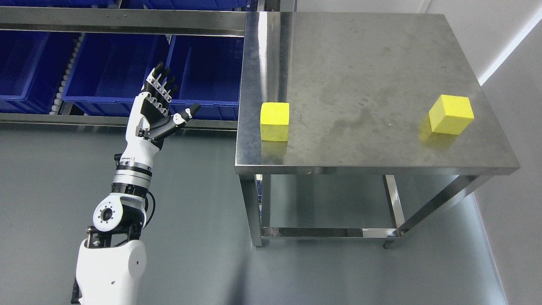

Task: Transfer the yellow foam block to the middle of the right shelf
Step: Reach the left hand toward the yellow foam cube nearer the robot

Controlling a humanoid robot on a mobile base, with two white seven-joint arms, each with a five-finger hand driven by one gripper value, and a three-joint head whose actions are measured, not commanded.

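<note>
Two yellow foam blocks sit on a steel table. One block is near the table's left front corner. The other block is near the right edge. My left hand is raised over the floor, left of the table and apart from both blocks. Its fingers are spread and hold nothing. My right arm is out of view.
A steel rack with several blue bins stands at the back left, behind my left hand. Grey floor lies left of and in front of the table. A white wall runs along the right.
</note>
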